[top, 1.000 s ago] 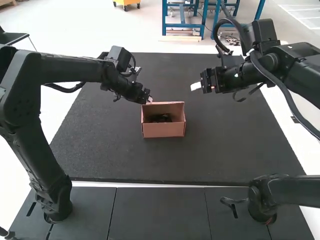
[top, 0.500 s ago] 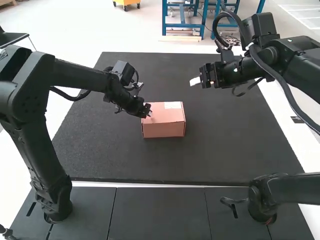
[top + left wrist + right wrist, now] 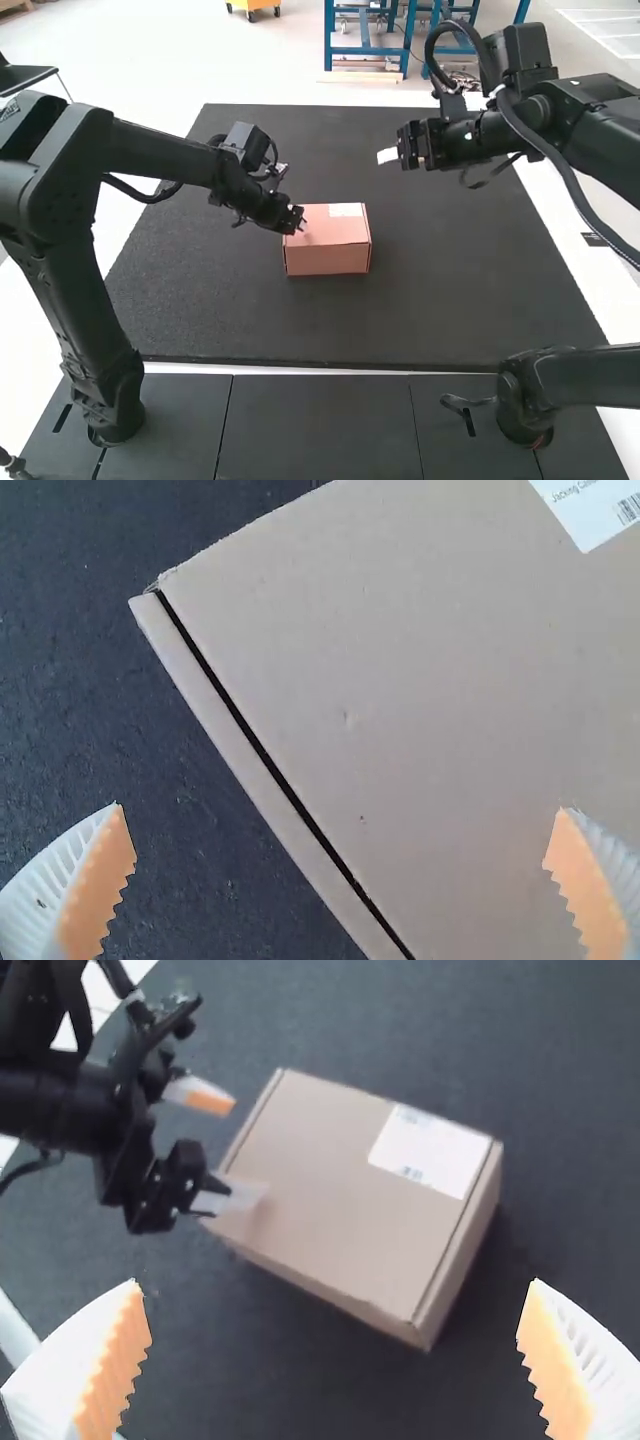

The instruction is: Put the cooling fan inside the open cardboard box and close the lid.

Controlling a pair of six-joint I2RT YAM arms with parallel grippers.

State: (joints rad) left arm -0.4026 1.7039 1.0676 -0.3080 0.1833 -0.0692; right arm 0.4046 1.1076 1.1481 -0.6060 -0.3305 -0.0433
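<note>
— Logging the cardboard box [image 3: 327, 240]: it sits mid black mat [image 3: 200, 300], lid [image 3: 330, 212] down flat, white label [image 3: 346, 210] facing up. Left gripper [image 3: 292, 217]?

— At the box's upper left corner. Its 2 ribbed fingers [image 3: 95, 890] are spread apart and grip nothing. 1 finger is over the lid and the other hangs past the edge, over the mat. Cannot tell if it touches. My read: it is placed there to press that corner down or to check the lid is seated.

— Seam?

— Thin dark line along the lid's left edge. The lid looks level, not sprung. Cannot tell if any tuck flap is fully home.

— Right gripper [image 3: 392, 158]?

— Raised, well apart from the box on its far right side, fingers wide, empty. Judgement: it is positioned clear so it does not crowd the left arm, with its camera looking down on the box.

— Contents? The cooling fan?

— The lid hides the interior. With the lid down and both claws empty, I judge the cooling fan is inside. Unconfirmed.

— Task standing?

— Near the end, by my estimate. 1 firm press may be needed if that corner lifts. Risk: a push at the edge could slide the light box across the mat.
</note>
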